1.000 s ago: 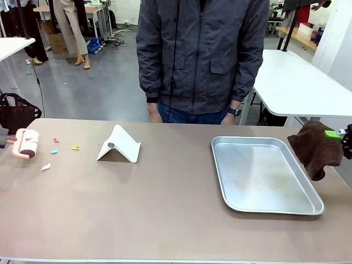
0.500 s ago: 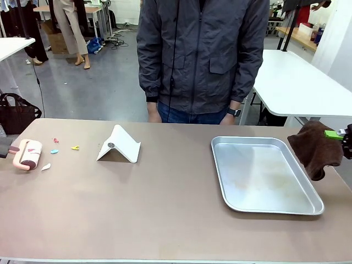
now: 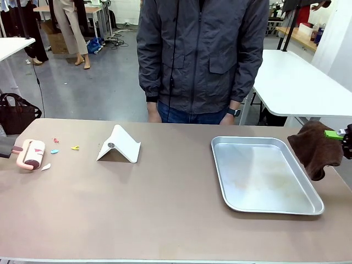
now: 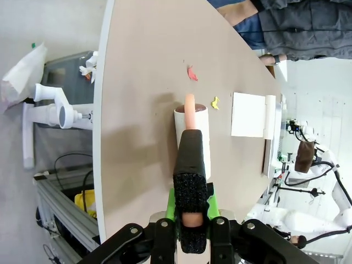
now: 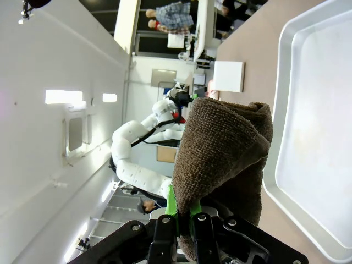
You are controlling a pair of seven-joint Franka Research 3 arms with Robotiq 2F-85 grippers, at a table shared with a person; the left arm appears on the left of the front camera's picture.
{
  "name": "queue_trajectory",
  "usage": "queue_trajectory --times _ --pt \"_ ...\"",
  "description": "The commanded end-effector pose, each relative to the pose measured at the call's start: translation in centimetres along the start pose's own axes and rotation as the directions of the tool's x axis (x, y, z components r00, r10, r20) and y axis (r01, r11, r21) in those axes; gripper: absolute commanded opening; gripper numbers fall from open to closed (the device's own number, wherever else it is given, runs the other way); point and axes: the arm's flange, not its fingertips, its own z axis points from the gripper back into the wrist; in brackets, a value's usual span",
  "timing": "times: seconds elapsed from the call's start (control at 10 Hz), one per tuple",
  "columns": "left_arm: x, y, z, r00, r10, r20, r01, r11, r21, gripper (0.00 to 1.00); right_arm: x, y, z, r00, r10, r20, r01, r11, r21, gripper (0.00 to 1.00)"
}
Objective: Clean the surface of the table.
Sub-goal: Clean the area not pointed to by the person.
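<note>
The brownish-beige table (image 3: 165, 209) spans the front view. At its left end a pink lint roller (image 3: 30, 154) rests on the top, and my left gripper (image 4: 190, 148) is shut on its dark handle. The white roll (image 4: 193, 129) lies just ahead of the fingers. Small coloured scraps (image 3: 55, 150) and a white scrap (image 3: 46, 166) lie beside the roller. At the right edge my right gripper (image 3: 344, 137) is shut on a brown cloth (image 3: 316, 148), which hangs above the table beside the tray. The cloth (image 5: 220, 148) hides the fingertips in the right wrist view.
A silver metal tray (image 3: 264, 176) lies on the right half. A white folded stand (image 3: 119, 144) sits left of centre, with a yellow scrap (image 3: 75, 147) beside it. A person in a dark jacket (image 3: 203, 55) stands at the far edge.
The lint roller has come down and shifted slightly right, toward the scraps. The right gripper and its cloth have stayed put.
</note>
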Motion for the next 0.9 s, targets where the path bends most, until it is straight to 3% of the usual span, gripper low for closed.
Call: queue_trajectory --times 0.0,0.8 --pt "-0.9 0.0 -1.8 0.998 -0.005 -0.059 0.008 0.999 0.053 0.04 0.0 0.4 0.1 1.000 0.006 0.006 -0.006 1.000 0.023 0.09" --pt "-0.9 -4.3 -7.0 0.991 -0.073 -0.110 0.081 0.994 0.071 0.04 0.0 0.4 0.1 1.000 0.006 0.006 -0.006 1.000 0.023 0.09"
